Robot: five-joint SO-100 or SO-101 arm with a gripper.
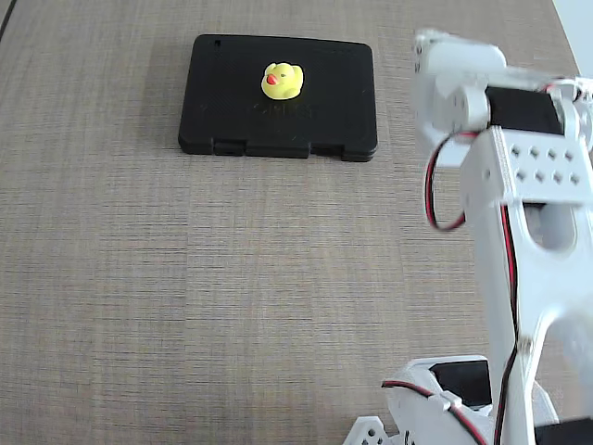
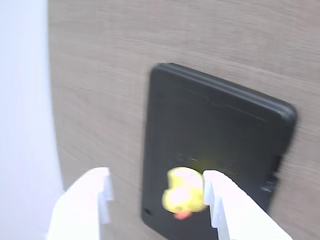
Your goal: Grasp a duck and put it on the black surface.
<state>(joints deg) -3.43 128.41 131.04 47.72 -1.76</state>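
Observation:
The small yellow duck [image 1: 283, 81] with a red-orange beak stands upright on the black surface [image 1: 324, 116], a flat black case at the far middle of the table. In the wrist view the duck [image 2: 184, 196] sits on the case [image 2: 215, 130], seen past the gripper's white fingers. My gripper [image 2: 156, 182] is open and empty, and it holds nothing. In the fixed view my white arm [image 1: 519, 185] is stretched out forward at the right, well clear of the case. Its fingertips are blurred there.
The table [image 1: 185, 278] is a grey-brown wood-grain surface. The arm's base [image 1: 435, 408] stands at the bottom right. A pale strip [image 2: 22, 100] runs along the table's edge at the left of the wrist view.

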